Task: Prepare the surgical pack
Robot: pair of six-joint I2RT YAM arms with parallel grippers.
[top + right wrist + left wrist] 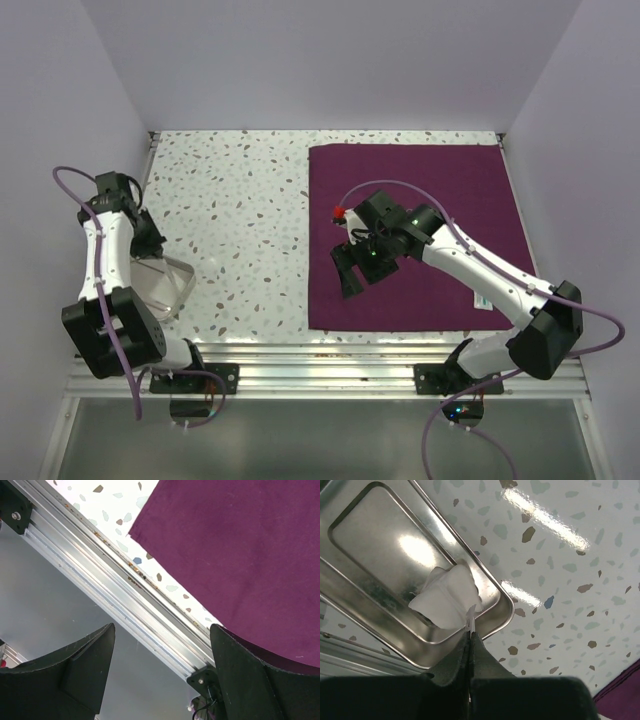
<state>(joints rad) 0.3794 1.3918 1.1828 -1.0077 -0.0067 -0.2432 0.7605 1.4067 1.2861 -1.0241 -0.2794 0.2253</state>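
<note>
Speckled tabletop (230, 220), surgical pack (440, 180) flat on its right half: your right gripper (162, 630) hovers spread over it; your left gripper (470, 630) apparently pinches 1 corner of a gauze pad (445, 600) in the steel tray (365, 535). So thin a hold may slip.

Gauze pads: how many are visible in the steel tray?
1. The gauze pad is at the steel tray's corner, pinched by the left gripper; others may hide beneath it.

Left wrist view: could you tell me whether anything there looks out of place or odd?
The gauze in the steel tray is crumpled into a lump rather than lying flat, and the left gripper is shut on its near edge. Nothing else stands out.
</note>
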